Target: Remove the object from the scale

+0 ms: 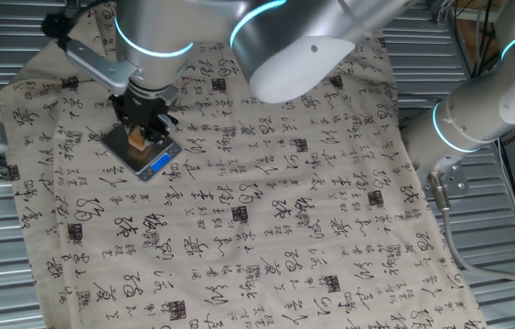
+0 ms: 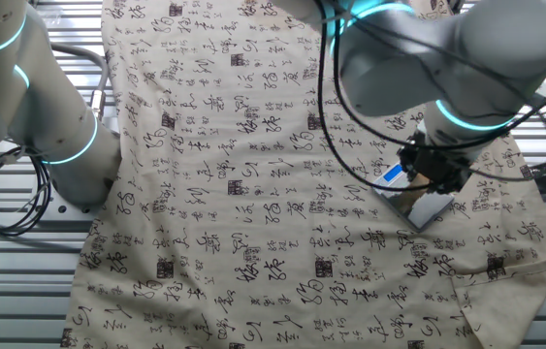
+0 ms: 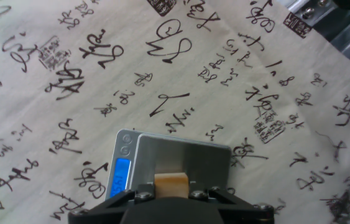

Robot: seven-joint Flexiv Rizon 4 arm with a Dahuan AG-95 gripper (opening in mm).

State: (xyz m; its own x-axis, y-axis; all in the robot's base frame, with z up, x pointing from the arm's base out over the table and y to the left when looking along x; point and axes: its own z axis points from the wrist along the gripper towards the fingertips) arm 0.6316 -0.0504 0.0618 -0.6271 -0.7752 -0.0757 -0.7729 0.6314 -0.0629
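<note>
Locate the object (image 3: pixel 171 185) first: you find the small tan cube held in the gripper just above the weighing plate of the scale (image 3: pixel 181 158), which lies on the printed cloth (image 1: pixel 266 210) near one corner of the bench, at the far left in one fixed view.

The relation that governs the next move is vertical. The gripper (image 1: pixel 144 132) stands directly over the scale, and the cube sits between its two fingers rather than to either side. In the hand view the cube appears at the bottom edge, centred on the dark finger housing, with the blue display strip (image 3: pixel 120 176) to its left.

The fingers already press the cube's faces. Treat the grip as made.

The cube has no long axis, so no wrist rotation appears necessary. The removal probably calls for keeping the grip, then a further straight lift, then travel toward the bare cloth at the bench centre.
</note>
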